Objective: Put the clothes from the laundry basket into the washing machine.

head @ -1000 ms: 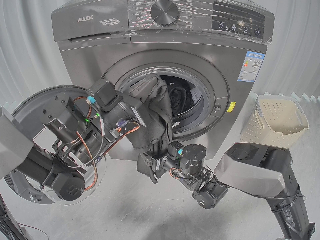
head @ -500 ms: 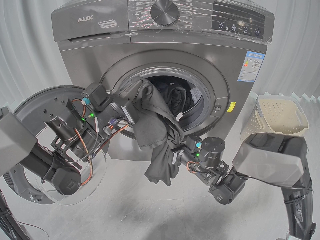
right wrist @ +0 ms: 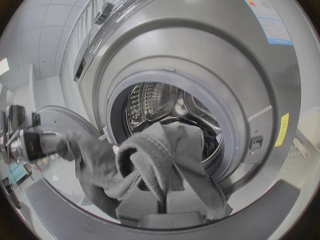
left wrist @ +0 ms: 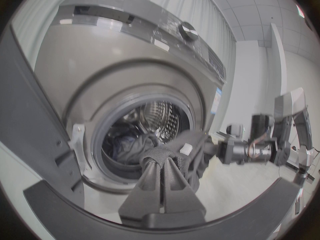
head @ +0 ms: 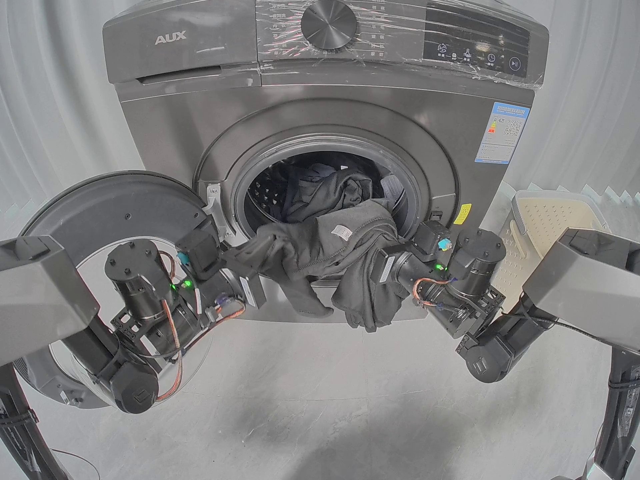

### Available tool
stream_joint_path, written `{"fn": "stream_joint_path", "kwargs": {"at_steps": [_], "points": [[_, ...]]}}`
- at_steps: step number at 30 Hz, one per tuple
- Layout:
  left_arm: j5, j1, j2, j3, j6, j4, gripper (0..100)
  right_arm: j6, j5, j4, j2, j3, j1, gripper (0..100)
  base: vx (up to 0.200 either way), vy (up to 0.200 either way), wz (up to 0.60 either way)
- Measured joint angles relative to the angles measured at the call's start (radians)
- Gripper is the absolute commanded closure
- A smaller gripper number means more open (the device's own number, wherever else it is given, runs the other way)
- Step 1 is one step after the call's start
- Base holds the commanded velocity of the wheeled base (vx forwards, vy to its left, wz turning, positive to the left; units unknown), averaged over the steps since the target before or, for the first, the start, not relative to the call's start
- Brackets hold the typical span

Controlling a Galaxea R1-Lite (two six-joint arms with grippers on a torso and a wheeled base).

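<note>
A dark grey garment is stretched across the lower rim of the washing machine's round opening, with part of it hanging down in front. My left gripper is shut on its left end, and its fingers pinch a fold of cloth. My right gripper is shut on the right end, and the cloth drapes over its fingers. More dark clothes lie inside the drum. The cream laundry basket stands on the floor to the machine's right, partly behind my right arm.
The machine's door stands swung open to the left, close behind my left arm. Grey floor lies open in front of the machine. A white curtain hangs behind.
The left gripper dropped down and to the left while the right rose up and to the right. The garment went from hanging bunched below the opening to being spread across its lower rim.
</note>
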Motion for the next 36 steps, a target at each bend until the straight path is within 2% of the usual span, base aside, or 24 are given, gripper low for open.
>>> {"fn": "stream_joint_path", "kwargs": {"at_steps": [8, 9, 15, 18, 23, 27, 30, 36], "points": [[-0.025, -0.015, 0.065, 0.063, 0.028, -0.001, 100, 0.0, -0.001, 0.002, -0.019, -0.033, 0.01, 100, 0.0, 0.0, 0.0], [-0.025, -0.016, 0.07, 0.066, 0.028, 0.0, 0, 0.0, 0.0, 0.002, -0.02, -0.035, 0.01, 100, 0.0, 0.0, 0.0], [-0.029, -0.026, 0.085, 0.11, 0.026, -0.001, 0, 0.0, -0.002, 0.006, -0.023, -0.054, 0.009, 100, 0.0, 0.0, 0.0], [-0.051, -0.037, 0.087, 0.168, 0.032, -0.001, 0, 0.0, -0.004, 0.012, -0.021, -0.074, 0.006, 100, 0.0, 0.0, 0.0], [-0.121, -0.062, 0.087, 0.277, 0.088, 0.0, 0, 0.001, -0.009, 0.023, -0.016, -0.114, 0.006, 100, 0.0, 0.0, 0.0], [-0.13, -0.09, 0.085, 0.327, 0.107, -0.001, 0, 0.003, -0.011, 0.023, -0.012, -0.127, 0.015, 100, 0.0, 0.0, 0.0], [-0.126, -0.101, 0.086, 0.314, 0.11, 0.0, 0, 0.005, -0.013, 0.023, -0.01, -0.129, 0.024, 100, 0.0, 0.0, 0.0], [-0.098, -0.11, 0.094, 0.179, 0.105, -0.001, 0, 0.006, -0.016, 0.024, -0.008, -0.131, 0.046, 100, 0.0, 0.0, 0.0]]}}
